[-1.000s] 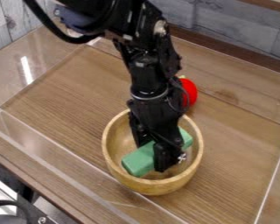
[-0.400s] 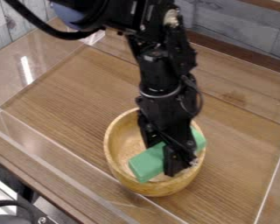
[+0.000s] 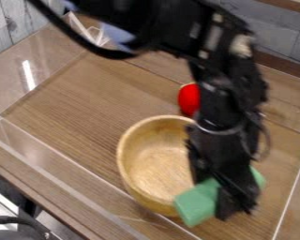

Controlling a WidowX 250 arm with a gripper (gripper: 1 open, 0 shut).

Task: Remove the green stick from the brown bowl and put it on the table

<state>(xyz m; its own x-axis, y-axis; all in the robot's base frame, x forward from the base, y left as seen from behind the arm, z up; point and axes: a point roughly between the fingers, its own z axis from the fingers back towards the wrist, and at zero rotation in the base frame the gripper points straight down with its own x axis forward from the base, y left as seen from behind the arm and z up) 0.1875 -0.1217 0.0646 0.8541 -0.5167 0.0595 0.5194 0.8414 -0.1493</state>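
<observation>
My black gripper (image 3: 225, 199) points down and is shut on the mint-green stick (image 3: 199, 202). The stick hangs tilted at the right outer edge of the brown bowl (image 3: 131, 148), over the table (image 3: 78, 103), and is blurred by motion. Whether it touches the table I cannot tell. Nothing lies in the light wooden bowl, which sits at the centre front of the table. The arm comes down from the upper left and hides the table behind the bowl's right side.
A small red ball (image 3: 187, 97) lies on the table just behind the bowl, beside the arm. Clear acrylic walls (image 3: 18, 70) border the table on the left, front and right; the right wall is close to the gripper.
The gripper has lifted the green stick out of the bowl and carried it right, past the rim. The bowl has shifted slightly.
</observation>
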